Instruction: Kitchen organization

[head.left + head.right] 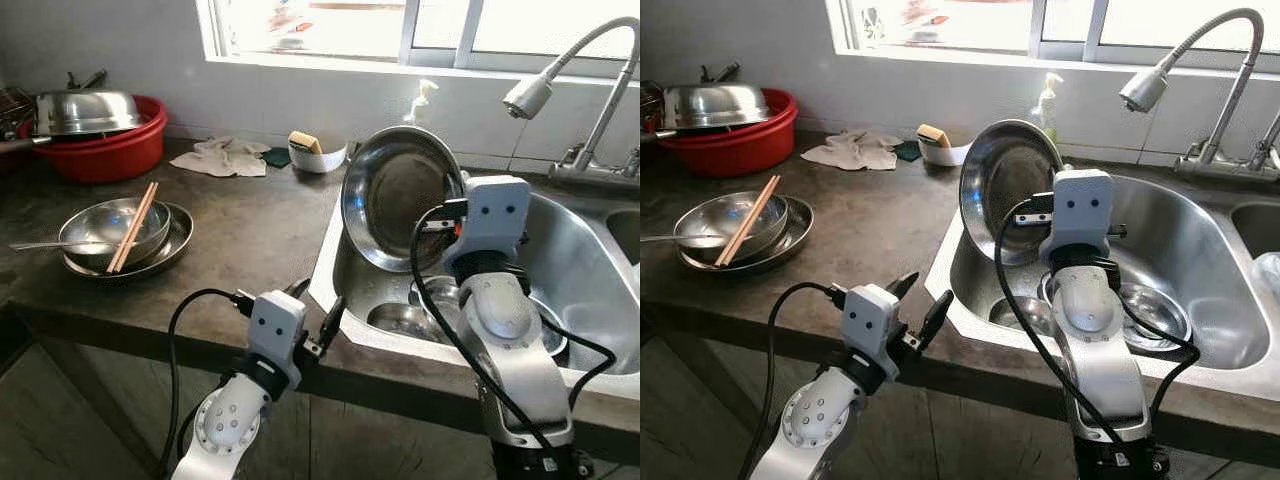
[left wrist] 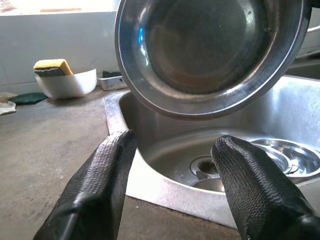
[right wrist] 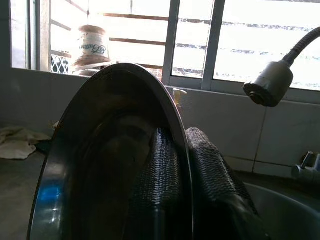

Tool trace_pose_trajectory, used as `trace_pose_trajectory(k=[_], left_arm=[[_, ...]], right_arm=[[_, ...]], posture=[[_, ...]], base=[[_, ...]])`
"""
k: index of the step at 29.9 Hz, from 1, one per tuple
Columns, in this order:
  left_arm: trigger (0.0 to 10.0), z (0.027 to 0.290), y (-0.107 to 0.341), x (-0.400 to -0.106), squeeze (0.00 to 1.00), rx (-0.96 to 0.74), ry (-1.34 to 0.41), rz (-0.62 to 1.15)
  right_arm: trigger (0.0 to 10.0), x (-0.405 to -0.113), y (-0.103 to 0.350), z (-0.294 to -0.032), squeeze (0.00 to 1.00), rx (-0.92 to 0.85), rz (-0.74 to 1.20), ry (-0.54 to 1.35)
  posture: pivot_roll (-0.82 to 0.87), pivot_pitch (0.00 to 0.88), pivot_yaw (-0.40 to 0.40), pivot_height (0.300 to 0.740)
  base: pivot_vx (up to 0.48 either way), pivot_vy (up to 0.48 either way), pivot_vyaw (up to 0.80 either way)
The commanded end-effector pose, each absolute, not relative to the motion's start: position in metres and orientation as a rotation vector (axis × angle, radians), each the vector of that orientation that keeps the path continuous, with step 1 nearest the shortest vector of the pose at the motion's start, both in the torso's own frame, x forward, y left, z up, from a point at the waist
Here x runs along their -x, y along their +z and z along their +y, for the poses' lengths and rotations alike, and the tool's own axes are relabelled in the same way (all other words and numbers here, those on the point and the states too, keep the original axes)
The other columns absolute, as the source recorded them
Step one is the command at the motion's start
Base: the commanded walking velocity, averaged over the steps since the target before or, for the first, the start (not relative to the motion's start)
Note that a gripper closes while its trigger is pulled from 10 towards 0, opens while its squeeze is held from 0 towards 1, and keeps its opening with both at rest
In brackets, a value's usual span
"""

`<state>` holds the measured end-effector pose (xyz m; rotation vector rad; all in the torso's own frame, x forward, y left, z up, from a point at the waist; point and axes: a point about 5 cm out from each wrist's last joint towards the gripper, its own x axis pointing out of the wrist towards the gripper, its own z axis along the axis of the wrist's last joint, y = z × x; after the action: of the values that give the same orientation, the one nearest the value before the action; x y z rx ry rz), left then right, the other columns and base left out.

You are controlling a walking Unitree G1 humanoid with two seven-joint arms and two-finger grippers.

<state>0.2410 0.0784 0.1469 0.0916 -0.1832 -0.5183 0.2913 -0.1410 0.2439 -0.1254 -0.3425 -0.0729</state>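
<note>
My right gripper (image 1: 452, 212) is shut on the rim of a large steel plate (image 1: 395, 195), holding it upright on edge above the left part of the sink (image 1: 585, 285). In the right wrist view both fingers (image 3: 210, 170) pinch the plate's rim (image 3: 177, 130). My left gripper (image 1: 318, 312) hangs open at the counter's front edge, just left of the sink's corner, with nothing between its fingers (image 2: 100, 175). More steel dishes (image 1: 415, 318) lie on the sink's bottom. Chopsticks (image 1: 133, 226) and a spoon rest in a steel bowl (image 1: 112, 228) stacked on a plate on the counter at left.
A red basin (image 1: 105, 150) with a steel lid stands at the back left. A cloth (image 1: 225, 157) and a white dish with a sponge (image 1: 318, 150) lie under the window. The flexible faucet (image 1: 575, 75) arches over the sink at right. The dark counter (image 1: 255, 235) between bowl and sink is bare.
</note>
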Motion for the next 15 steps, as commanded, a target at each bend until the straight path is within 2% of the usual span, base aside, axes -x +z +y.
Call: trace_pose_trajectory(k=[1, 7, 15], left_arm=[[10.0, 0.078, 0.143, -0.241, 0.00, -0.110, -0.515, -0.170], [10.0, 0.079, 0.141, -0.240, 0.00, -0.103, -0.505, -0.175], [10.0, 0.081, 0.142, -0.242, 0.00, -0.090, -0.484, -0.168]], right_arm=[[10.0, -0.293, 0.250, -0.143, 0.00, 0.137, -0.353, -0.079], [10.0, -0.297, 0.250, -0.146, 0.00, 0.146, -0.346, -0.068], [10.0, -0.309, 0.247, -0.152, 0.00, 0.143, -0.250, -0.010]], posture=[[0.06, 0.000, -0.038, 0.740], [0.06, 0.000, -0.038, 0.740], [0.06, 0.000, -0.040, 0.740]], base=[[0.000, -0.420, 0.00], [0.000, -0.417, 0.00], [0.000, 0.000, 0.00]])
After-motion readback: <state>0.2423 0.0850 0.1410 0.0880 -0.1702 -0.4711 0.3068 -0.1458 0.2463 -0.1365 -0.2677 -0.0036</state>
